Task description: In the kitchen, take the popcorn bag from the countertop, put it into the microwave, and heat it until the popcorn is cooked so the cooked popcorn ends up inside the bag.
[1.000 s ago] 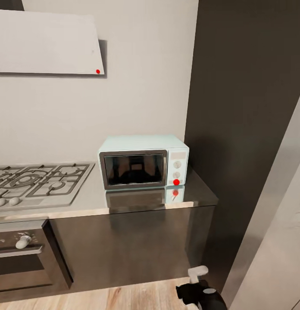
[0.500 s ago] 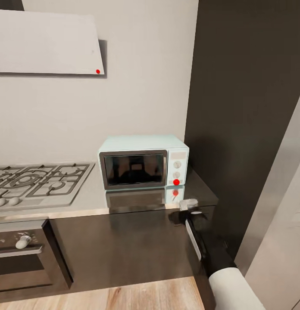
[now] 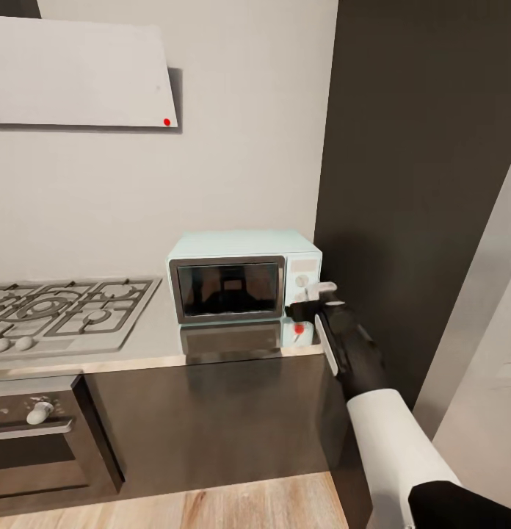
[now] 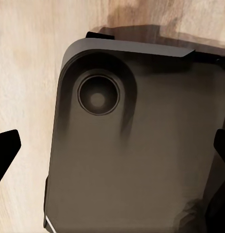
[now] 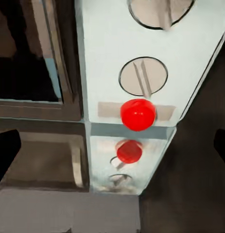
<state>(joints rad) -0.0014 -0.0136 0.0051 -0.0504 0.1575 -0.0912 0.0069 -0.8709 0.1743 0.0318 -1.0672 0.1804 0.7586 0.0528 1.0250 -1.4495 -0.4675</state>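
The pale mint-blue microwave (image 3: 233,283) stands on the grey countertop (image 3: 160,334) with its dark glass door shut. My right gripper (image 3: 299,306) hovers just in front of the white control panel, low at its right side. In the right wrist view the panel (image 5: 112,58) shows two knobs and a red button (image 5: 137,114), and my right gripper (image 5: 112,148) is open, its dark fingertips (image 5: 6,155) far apart. My left gripper (image 4: 112,150) hangs open over my own dark base (image 4: 141,145). The popcorn bag is out of view.
A gas hob (image 3: 64,308) lies left of the microwave, with a built-in oven (image 3: 35,433) below it. A tall dark cabinet (image 3: 417,184) rises right beside the microwave. A range hood (image 3: 79,73) hangs at upper left. Wood floor (image 3: 233,507) runs below.
My right arm has risen from floor height, past the counter's front edge, up to the microwave's control panel. The camera and the microwave have not moved.
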